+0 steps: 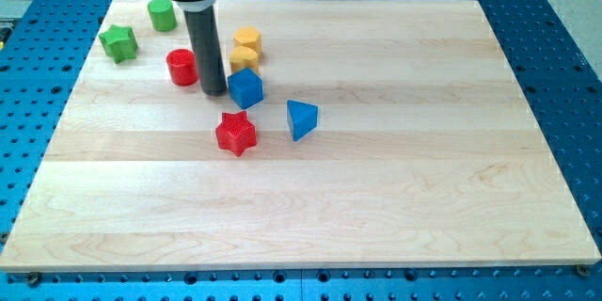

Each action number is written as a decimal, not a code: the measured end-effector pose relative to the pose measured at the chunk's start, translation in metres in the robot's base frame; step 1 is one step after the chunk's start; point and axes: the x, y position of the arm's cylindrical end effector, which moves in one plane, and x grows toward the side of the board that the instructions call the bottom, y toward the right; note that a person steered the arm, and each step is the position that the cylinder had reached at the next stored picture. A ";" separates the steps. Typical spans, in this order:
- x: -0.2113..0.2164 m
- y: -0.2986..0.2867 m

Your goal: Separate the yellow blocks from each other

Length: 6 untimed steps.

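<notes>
Two yellow blocks (pixel 245 49) touching, near back of worktop, a little left of centre (pixel 395 179); my tip (pixel 213 91) just left, betw. red cylinder (pixel 182 67) & blue cube (pixel 245 87), prob. lining up wedge push. No hand fitted.

The rod (pixel 206 47) covers part of the red cylinder (pixel 181 66); its top is cut off, perhaps hiding more.

Yellow blocks: two (pixel 247 39) (pixel 244 57)
Green blocks: two (pixel 162 15) (pixel 119 43)
Red blocks: two (pixel 181 67) (pixel 235 133)
Blue blocks: two (pixel 245 87) (pixel 301 118)
</notes>
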 end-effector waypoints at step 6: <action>0.020 -0.104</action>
